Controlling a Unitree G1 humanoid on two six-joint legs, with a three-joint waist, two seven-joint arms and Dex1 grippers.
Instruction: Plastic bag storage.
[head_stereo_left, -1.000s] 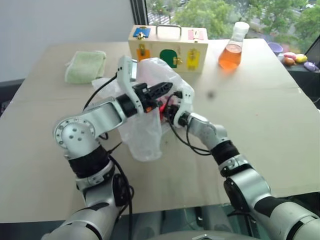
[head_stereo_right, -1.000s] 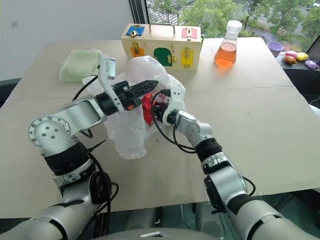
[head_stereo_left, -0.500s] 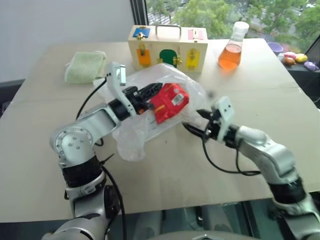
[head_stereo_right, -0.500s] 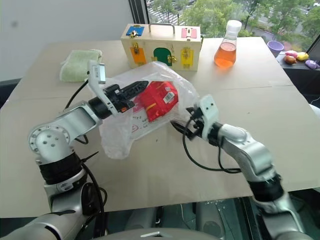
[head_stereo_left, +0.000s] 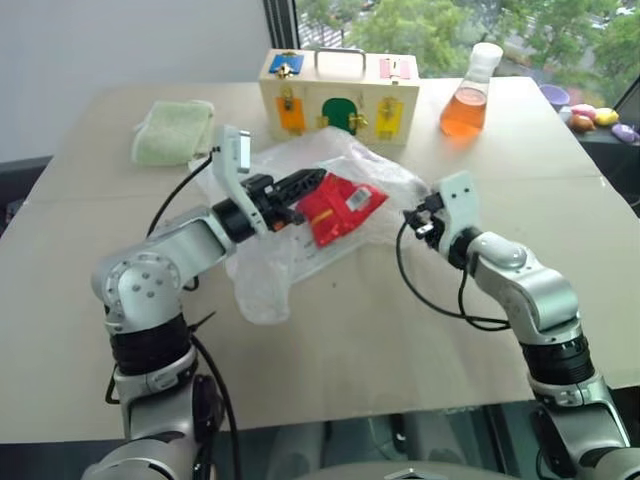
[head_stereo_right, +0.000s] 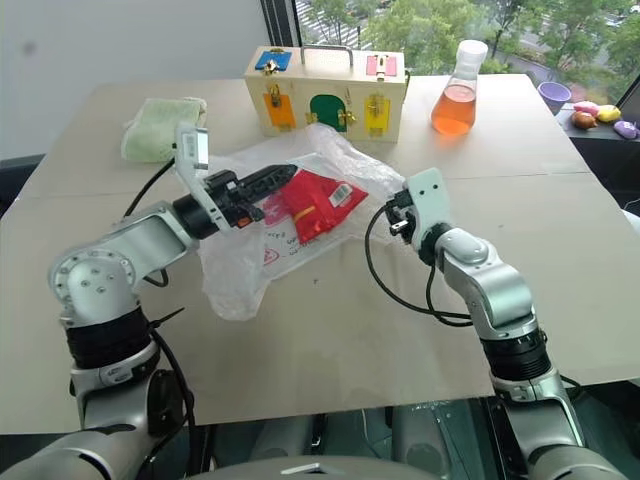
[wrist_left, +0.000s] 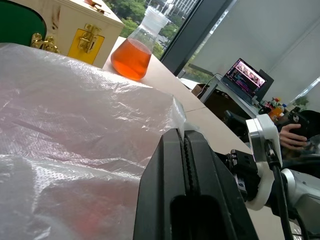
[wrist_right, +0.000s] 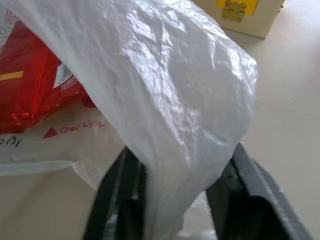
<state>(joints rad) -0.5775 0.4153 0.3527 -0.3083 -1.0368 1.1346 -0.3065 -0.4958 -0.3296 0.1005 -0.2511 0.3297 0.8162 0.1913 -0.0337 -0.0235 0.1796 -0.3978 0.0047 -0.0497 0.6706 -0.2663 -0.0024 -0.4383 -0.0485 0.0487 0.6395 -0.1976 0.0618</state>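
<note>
change: right arm has swung out to robot's right, away from left arm; the two pincers, close together over the plastic bag (head_stereo_left: 300, 215) a sec ago, now well apart. Bag pulled from a bunched heap into a flatter, spread sheet; red snack packet (head_stereo_left: 340, 207) now plain to see inside it.
meaning: prob. handling the bag's opening after putting the red packet in; packet is to stay stored inside. Early stage, by my read.
bag loc: mid surface (head_stereo_left: 400, 350), just in front of wooden box (head_stereo_left: 340, 95), strung between both pincers.
left pincer (head_stereo_left: 300, 185): pressed together, pinching bag's top edge; arm bent, reaching fwd and inward, roughly level.
right pincer (head_stereo_right: 393, 215): fingers part spread w/ bag film bunched between them; firm grip or not, can't tell. Forearm angled inward twd bag's right corner.
other: green cloth (head_stereo_left: 172, 131) back left, orange flask (head_stereo_left: 466, 98) back right, both apart from bag.
</note>
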